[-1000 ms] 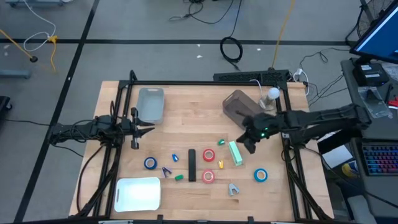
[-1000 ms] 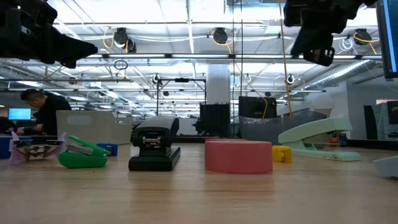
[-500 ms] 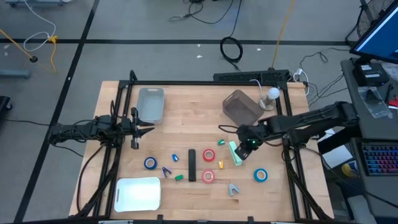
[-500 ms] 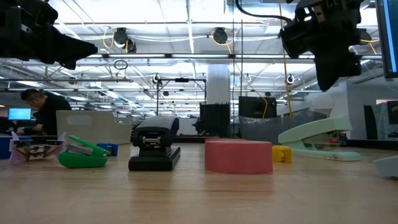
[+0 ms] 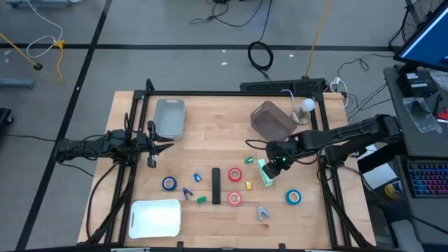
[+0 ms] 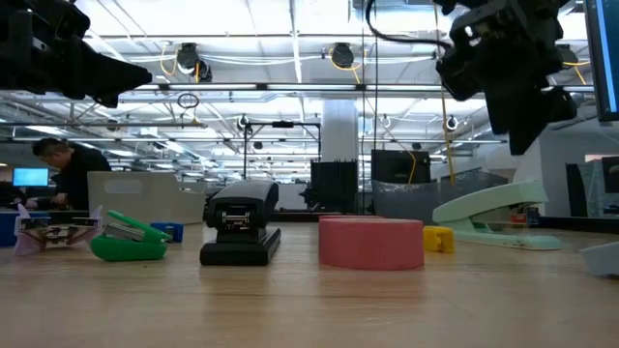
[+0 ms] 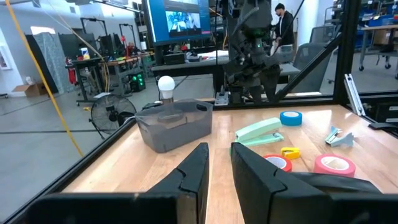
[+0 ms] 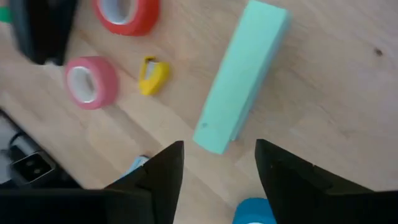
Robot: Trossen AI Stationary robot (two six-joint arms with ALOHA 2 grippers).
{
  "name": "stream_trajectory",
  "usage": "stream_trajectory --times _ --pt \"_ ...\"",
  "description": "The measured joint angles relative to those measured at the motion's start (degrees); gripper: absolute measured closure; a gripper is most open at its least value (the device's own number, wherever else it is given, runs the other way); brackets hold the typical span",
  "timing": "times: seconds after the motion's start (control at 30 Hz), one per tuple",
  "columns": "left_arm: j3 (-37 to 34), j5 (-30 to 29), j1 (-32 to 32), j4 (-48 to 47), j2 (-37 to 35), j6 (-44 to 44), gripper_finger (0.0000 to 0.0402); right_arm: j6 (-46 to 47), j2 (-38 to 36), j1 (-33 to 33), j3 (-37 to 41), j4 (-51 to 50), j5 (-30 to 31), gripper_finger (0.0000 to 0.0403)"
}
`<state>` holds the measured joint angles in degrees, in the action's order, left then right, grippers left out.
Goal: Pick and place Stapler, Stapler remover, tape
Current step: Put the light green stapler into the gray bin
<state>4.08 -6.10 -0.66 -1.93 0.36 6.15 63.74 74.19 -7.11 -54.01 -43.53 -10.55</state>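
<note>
A mint-green stapler [image 5: 266,173] lies flat on the wooden table, right of centre. My right gripper [image 8: 217,177] hangs open just above it, slanting down, with one finger [image 8: 158,180] on each side of the stapler's end [image 8: 211,134] and touching nothing. A black stapler [image 5: 216,185] lies at the centre. Around it are two red tape rolls [image 5: 234,174] [image 5: 234,199], two blue tape rolls [image 5: 169,183] [image 5: 293,197], and a small yellow stapler. My left gripper [image 5: 157,145] waits level at the table's left, with its fingers a little apart on nothing.
A dark bin [image 5: 271,120] stands at the far right and a grey bin [image 5: 170,116] at the far left. A white tray [image 5: 155,218] sits near left. Small green and blue staplers and a purple staple remover [image 5: 201,199] lie left of the black stapler, and a grey one [image 5: 262,213] near the front.
My right gripper has come down and toward the table's front, over the mint stapler. It has tipped further downward, rolled about its own line, and opened. No object has moved.
</note>
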Motion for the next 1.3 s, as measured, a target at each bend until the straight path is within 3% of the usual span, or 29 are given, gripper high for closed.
stream_trajectory --times 0.6,0.83,1.3 --pt "0.0 0.0 0.0 0.0 0.0 1.5 0.033 1.6 8.6 0.2 0.7 6.0 -0.2 0.0206" --pt "0.0 0.0 0.0 0.0 0.0 1.4 0.033 4.1 9.4 -0.1 0.6 6.6 -3.1 0.0208" --pt "0.0 -0.1 0.0 0.0 0.0 3.7 0.033 5.5 9.4 -0.5 0.7 6.5 -1.7 0.0227"
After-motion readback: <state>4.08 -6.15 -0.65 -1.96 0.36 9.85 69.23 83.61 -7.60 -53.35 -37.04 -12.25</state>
